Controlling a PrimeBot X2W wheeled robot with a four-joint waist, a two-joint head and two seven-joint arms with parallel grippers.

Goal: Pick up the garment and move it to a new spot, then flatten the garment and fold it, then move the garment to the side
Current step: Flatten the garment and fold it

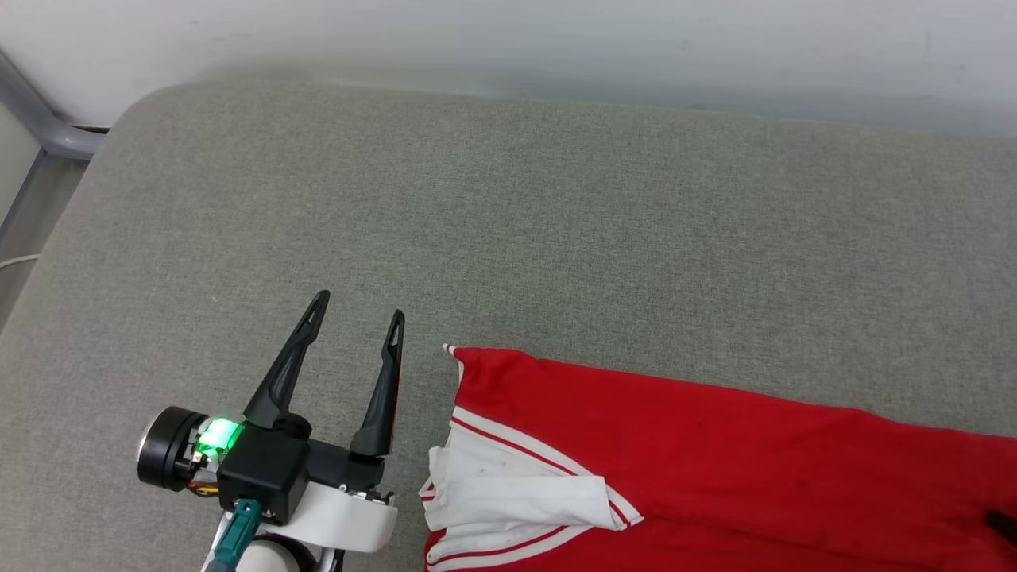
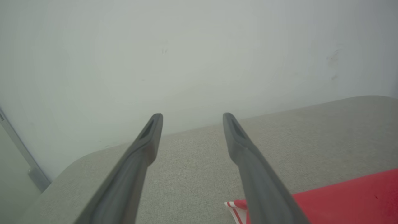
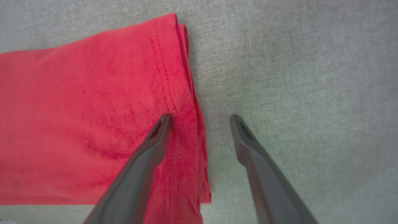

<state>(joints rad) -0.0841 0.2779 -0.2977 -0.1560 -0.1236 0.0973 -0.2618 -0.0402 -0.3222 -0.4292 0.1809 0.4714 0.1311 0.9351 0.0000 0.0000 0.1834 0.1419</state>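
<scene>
Head view: folded red jersey (image 1: 715,461) is noted beside the left gripper (image 1: 359,306) (parted, empty). Right gripper (image 3: 201,115), parted, is set astride the hem (image 3: 186,93); a pinch is judged necessary before moving aside.

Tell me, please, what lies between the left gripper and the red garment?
In the head view, the stretch between the left gripper and the garment is bare: a narrow strip of grey padded surface, nothing on it.
</scene>
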